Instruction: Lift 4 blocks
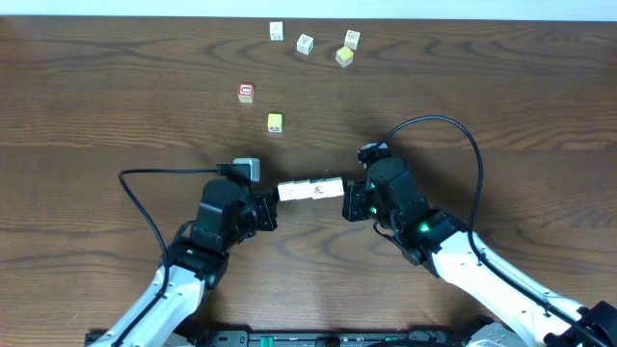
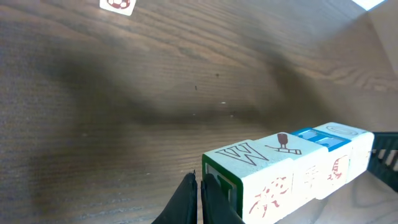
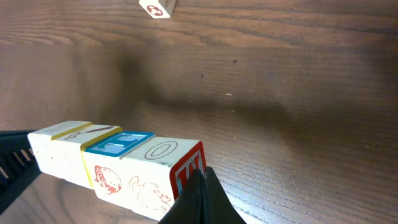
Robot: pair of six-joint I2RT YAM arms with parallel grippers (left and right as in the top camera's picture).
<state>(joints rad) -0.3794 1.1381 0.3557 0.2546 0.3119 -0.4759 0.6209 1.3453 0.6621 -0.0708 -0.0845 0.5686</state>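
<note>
A row of several cream blocks (image 1: 310,190) with teal, red and green marks is pinched end to end between my two grippers. My left gripper (image 1: 274,200) is shut, and its closed tips (image 2: 200,182) press the green-framed end face of the row (image 2: 292,171). Shut as well, my right gripper (image 1: 348,200) pushes its tips (image 3: 200,178) against the red-framed end of the row (image 3: 118,158). In both wrist views a soft shadow lies on the table well apart from the row, which appears raised off the wood.
Loose cubes lie at the far side: a red cube (image 1: 246,92), a yellow cube (image 1: 275,121), another yellow cube (image 1: 344,57) and three small white cubes (image 1: 277,31), (image 1: 305,43), (image 1: 352,39). A cable (image 1: 453,130) loops over the right arm.
</note>
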